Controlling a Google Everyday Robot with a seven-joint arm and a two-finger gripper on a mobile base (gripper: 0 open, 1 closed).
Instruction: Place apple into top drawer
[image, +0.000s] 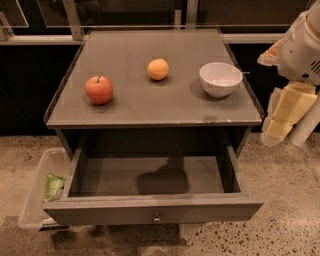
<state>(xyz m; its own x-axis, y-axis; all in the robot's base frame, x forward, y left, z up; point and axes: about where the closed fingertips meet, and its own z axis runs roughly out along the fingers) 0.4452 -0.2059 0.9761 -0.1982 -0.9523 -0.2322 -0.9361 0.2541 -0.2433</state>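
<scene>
The red apple (99, 89) with yellowish patches and a short stem sits on the left of the grey cabinet top (130, 107). The top drawer (150, 176) is pulled out below it, its inside bare, with a flat front panel and a small round metal knob (156, 218). My gripper (287, 114) hangs off the cabinet's right side, level with the top's front edge, far from the apple and holding nothing.
A smaller orange fruit (158, 69) sits mid-top and a white bowl (220, 79) on the right. A clear plastic bin (42, 187) holding a green packet stands on the speckled floor left of the drawer. Dark glass panels run behind the cabinet.
</scene>
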